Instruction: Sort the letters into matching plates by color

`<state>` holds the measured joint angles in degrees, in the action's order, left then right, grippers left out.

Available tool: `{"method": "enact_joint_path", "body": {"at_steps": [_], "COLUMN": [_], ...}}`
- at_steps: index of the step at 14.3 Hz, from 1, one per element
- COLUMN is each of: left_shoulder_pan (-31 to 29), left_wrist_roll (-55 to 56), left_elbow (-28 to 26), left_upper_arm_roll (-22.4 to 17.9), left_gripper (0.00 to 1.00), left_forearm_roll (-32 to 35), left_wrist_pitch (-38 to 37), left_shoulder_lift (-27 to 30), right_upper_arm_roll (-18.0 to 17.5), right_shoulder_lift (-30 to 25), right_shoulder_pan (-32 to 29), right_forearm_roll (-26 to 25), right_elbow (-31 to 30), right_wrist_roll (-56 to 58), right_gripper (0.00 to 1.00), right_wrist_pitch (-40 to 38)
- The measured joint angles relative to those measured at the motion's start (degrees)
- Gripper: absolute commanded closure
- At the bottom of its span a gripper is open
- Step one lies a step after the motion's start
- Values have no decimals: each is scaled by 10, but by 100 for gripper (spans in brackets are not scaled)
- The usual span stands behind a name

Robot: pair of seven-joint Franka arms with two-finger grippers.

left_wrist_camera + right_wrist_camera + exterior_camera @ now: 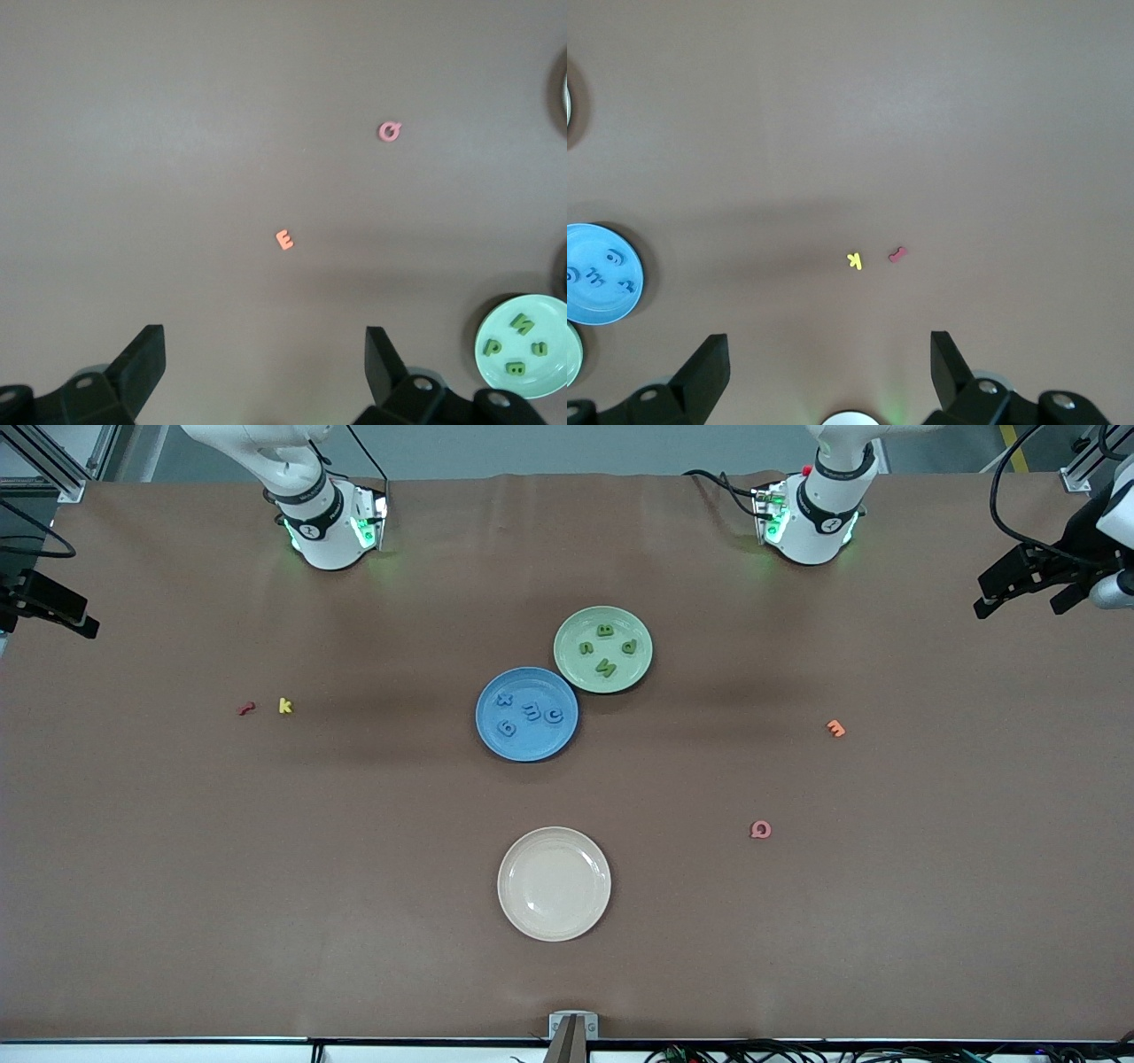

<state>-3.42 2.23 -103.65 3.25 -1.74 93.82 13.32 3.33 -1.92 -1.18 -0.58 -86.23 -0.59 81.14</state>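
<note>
Sorting looks finished from where I sit: four blue letters (529, 716) lie in the blue plate (496, 740) and four green letters (607, 647) lie in the green plate (574, 669), the two plates touching rim to rim near the middle of the table, the green one farther from the front camera. I find no blue or green letter loose on the brown table (354, 886). What is left out are off-colour pieces: a red letter (246, 708) and a yellow k (285, 706) toward the right arm's end, an orange E (835, 729) and a pink Q (760, 830) toward the left arm's end, and an empty cream plate (509, 908) nearer the front camera. My left gripper (266, 354) hangs high over the orange E's patch of table with its jaws spread wide and nothing between them; my right gripper (829, 354) hangs likewise over the yellow k and red letter, jaws wide and empty. The relation I weigh is this: each arm sits over letters that belong to neither plate, while both plates lie well apart from either gripper, roughly midway between them. I judge no further pick is called for; if one were, neither arm has a clear advantage to the plates.
</note>
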Motion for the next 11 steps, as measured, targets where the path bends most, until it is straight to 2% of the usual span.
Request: {"method": "enact_joint_path", "body": {"at_steps": [5, 8, 11], "left_shoulder_pan": [29, 33, 32], "left_wrist_roll": [0, -1, -1], "left_elbow": [92, 112, 116], "left_upper_arm_roll": [-23, -23, -26], "left_gripper": [1, 1, 1], "left_forearm_roll": [0, 1, 1], "left_wrist_pitch": [2, 2, 2], "left_shoulder_lift": [-78, -107, -112], "right_upper_arm_roll": [-1, -2, -5], "right_shoulder_lift": [-29, -29, -29], "right_shoulder_pan": [0, 0, 0], "right_forearm_roll": [1, 2, 4], "right_elbow": [-39, -41, -43], "right_wrist_roll": [0, 0, 0], "right_gripper": [0, 0, 0], "right_wrist_pitch": [13, 15, 19]}}
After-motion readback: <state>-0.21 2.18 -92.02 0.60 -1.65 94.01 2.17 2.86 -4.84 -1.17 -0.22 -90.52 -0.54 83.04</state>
